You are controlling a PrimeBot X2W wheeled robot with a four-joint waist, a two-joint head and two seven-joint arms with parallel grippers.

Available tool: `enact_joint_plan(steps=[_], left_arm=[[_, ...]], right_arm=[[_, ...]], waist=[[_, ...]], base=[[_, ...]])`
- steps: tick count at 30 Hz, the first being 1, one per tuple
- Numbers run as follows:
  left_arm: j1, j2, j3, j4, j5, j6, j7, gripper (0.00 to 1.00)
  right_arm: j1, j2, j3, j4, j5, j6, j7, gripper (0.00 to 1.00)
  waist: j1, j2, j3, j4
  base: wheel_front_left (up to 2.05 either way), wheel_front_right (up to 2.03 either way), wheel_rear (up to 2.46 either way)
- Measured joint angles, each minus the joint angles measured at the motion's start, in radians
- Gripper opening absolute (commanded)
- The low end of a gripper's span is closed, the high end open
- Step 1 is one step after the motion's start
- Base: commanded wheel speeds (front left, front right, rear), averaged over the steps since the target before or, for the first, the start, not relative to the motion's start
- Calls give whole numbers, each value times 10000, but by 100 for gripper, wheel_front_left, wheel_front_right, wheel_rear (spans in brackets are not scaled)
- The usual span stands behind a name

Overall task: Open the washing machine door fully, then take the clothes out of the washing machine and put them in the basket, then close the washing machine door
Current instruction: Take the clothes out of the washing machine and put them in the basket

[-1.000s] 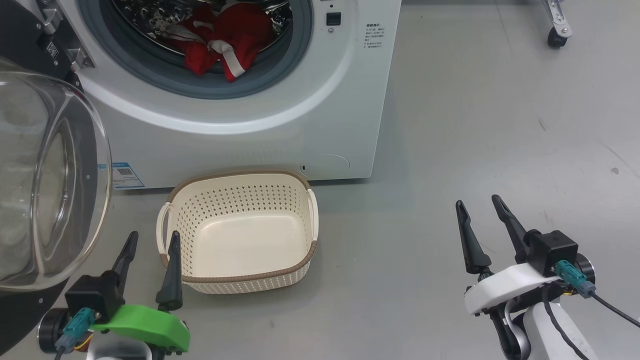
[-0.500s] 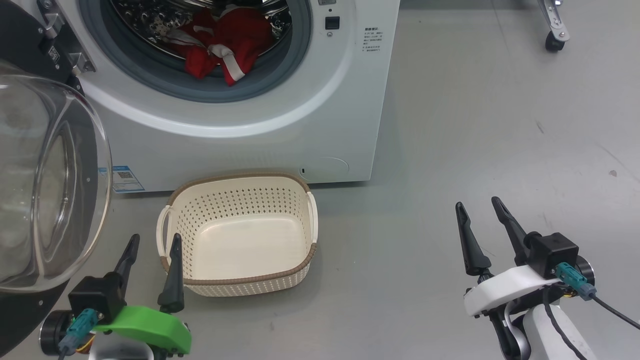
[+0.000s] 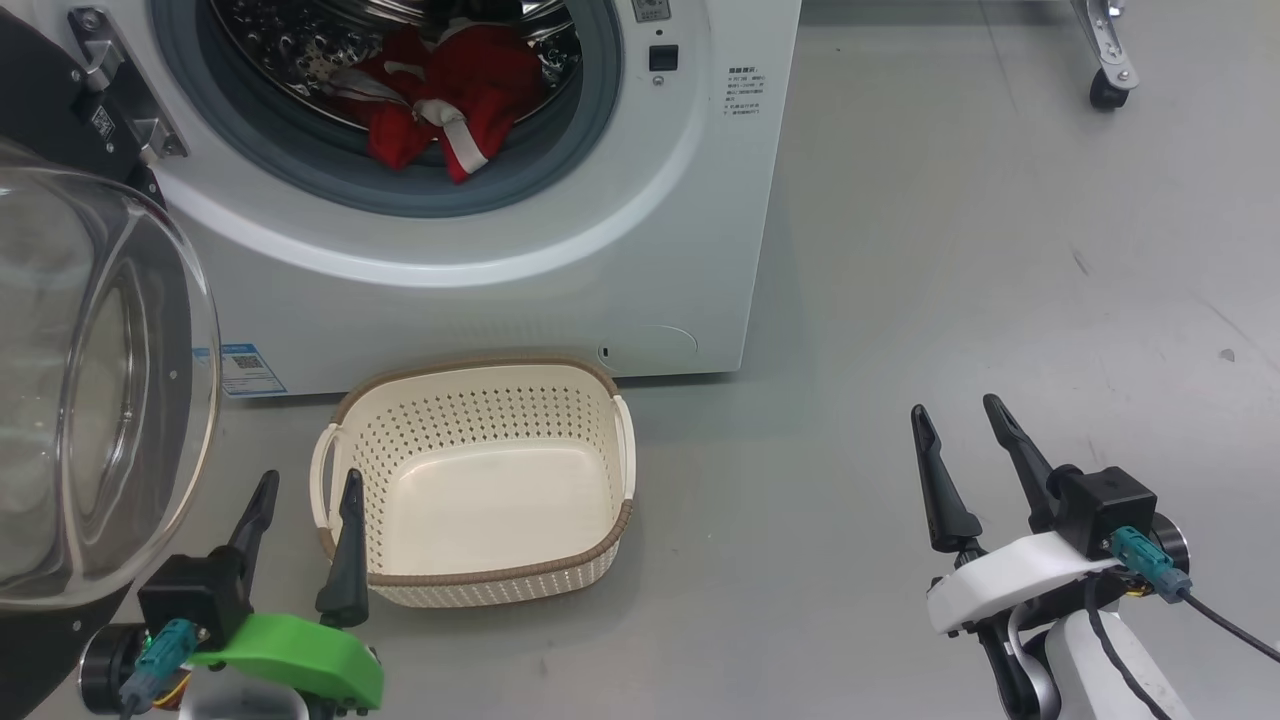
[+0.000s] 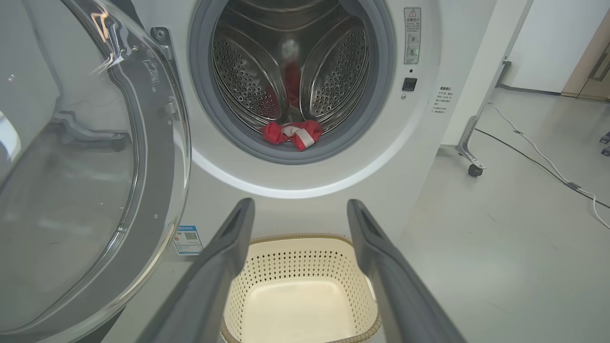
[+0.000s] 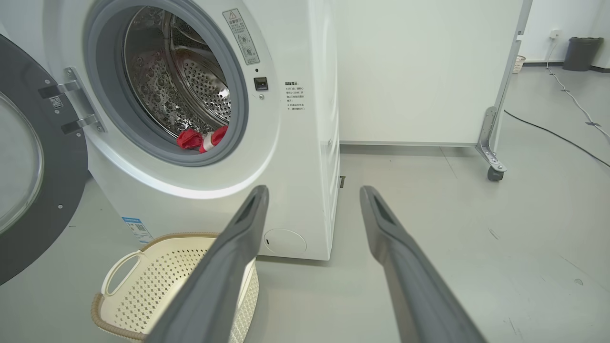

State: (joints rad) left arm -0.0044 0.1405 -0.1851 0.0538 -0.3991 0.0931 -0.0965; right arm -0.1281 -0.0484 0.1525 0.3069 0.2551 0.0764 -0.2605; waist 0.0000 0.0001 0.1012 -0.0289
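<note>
Left gripper [image 3: 310, 482]: fingers spread apart, holding nothing, just beside the basket [image 3: 500, 583]; right gripper [image 3: 955, 408]: fingers likewise apart, above the floor [image 3: 900, 250], well right of the basket; basket stands just before the washing machine [image 3: 620, 230]; washing machine door [image 3: 110, 380] swung open at left; clothes [image 3: 445, 95] lie inside the drum.

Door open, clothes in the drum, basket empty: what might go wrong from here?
The clothes lie bunched against the grey seal; one grab may leave a garment behind. The washing machine door bulges close beside the open left gripper; raising that arm might knock it. The basket stands loose on the floor by that gripper; a bump could shove it aside.
</note>
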Motion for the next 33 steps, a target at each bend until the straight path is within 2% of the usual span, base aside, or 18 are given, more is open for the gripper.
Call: enact_joint_plan(steps=[19,33], left_arm=[[2,-27,-10,-58,128,31,-2,100],[4,-73,54,-94,128,73,-2,100]], right_arm=[[90,0,17,-2,15,-2,0,100],[88,2,15,10,13,-2,0,100]], waist=[[0,0,-38,68],[0,0,52,110]], base=[[103,-103,0],[56,-56,0]])
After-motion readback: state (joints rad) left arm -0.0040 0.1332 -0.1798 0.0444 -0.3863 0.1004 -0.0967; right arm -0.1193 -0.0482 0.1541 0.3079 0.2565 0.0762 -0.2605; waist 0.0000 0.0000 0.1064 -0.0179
